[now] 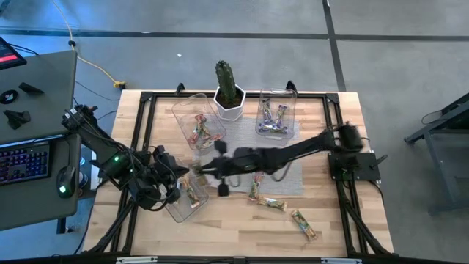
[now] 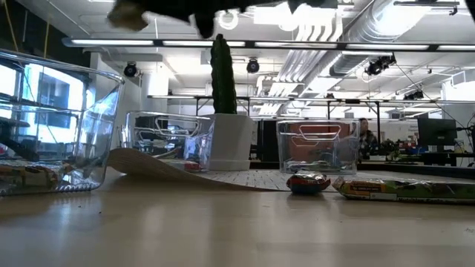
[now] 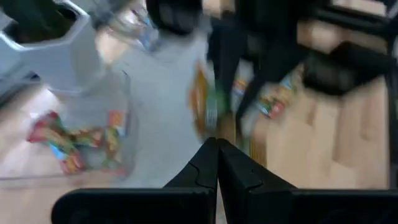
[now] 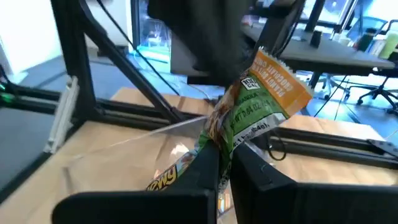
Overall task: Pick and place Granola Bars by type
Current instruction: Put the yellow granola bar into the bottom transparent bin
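Right wrist view: green-orange granola bar [image 4: 249,112] pinched upright, long axis tilted.

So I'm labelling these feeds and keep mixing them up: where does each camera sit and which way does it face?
High: above the table, looking straight down; both arms show.
Low: at tabletop height, looking level past the cactus pot; arms overhead.
Left wrist: on the left arm; shut left gripper in front.
Right wrist: on the right arm; right gripper shut on a green-orange granola bar.
Shared: high and low both show the cactus pot.
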Robot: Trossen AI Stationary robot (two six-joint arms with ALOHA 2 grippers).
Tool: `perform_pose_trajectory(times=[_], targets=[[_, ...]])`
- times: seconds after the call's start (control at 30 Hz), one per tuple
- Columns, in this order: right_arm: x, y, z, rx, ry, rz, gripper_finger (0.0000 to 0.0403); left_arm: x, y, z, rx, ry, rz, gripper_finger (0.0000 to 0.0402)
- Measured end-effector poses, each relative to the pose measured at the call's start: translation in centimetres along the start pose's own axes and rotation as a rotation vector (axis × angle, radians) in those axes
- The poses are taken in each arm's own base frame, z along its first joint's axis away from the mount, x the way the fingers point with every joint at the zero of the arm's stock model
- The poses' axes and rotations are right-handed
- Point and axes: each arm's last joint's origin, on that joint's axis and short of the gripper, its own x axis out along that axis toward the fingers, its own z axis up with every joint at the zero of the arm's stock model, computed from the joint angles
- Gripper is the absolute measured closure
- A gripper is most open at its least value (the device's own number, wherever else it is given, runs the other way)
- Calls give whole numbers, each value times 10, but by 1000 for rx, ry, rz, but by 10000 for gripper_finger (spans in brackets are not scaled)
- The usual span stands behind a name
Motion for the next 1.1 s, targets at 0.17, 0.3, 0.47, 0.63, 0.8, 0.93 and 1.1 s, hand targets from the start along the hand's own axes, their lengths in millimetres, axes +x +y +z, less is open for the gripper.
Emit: perform_pose_trajectory(times=[0.17,0.3,0.47,0.63,0.8,0.93,1.1], targets=[[41,4,-16,2,46,-3,397,-7,12,4,-9,-66,58,401],[64,6,-32,7,121,-45,396,-8,19,2,37,-79,115,401],[79,11,-51,39,177,9,396,-9,24,0,57,-59,140,401],[81,14,-58,24,220,96,396,-9,25,-1,61,-52,143,401],[78,15,-65,-8,293,98,392,-9,24,-1,50,-45,132,401],[79,14,-64,-52,282,87,367,-9,23,-1,24,-48,129,401],[79,14,-63,-82,269,89,309,-9,23,-1,11,-43,126,401]])
